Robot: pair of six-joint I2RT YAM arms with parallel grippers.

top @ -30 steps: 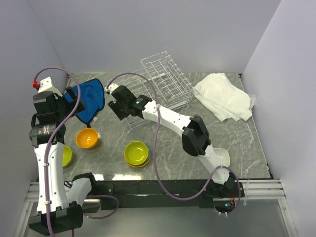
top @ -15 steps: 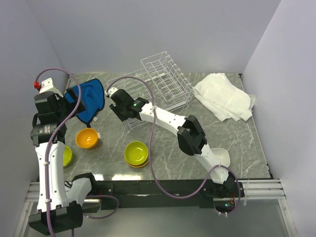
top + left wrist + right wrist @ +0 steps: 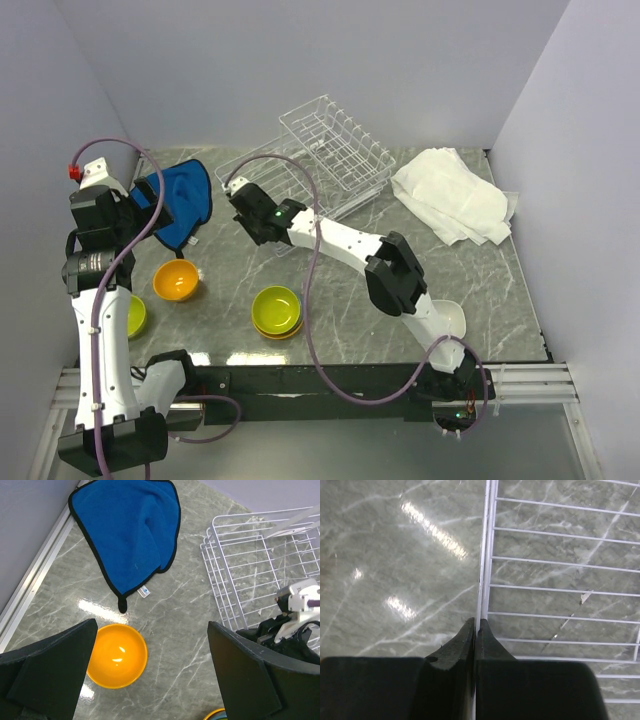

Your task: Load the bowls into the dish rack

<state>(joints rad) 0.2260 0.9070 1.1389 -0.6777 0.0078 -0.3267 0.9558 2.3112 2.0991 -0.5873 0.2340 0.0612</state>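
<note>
I hold the rack [image 3: 338,152] rim pinched in my right hand [image 3: 476,626].
The rack lies far-centre, long axis near-left to far-right; the bowls [image 3: 277,310] sit nearer me, the orange bowl [image 3: 116,656] nearer me than my wide-open left hand [image 3: 150,677].

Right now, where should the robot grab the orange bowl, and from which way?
Pinch its rim from straight above. The orange bowl sits upright, mouth up, apart from everything else, so one finger can slip inside the thin wall and one outside. The open left gripper hangs beyond it.
</note>
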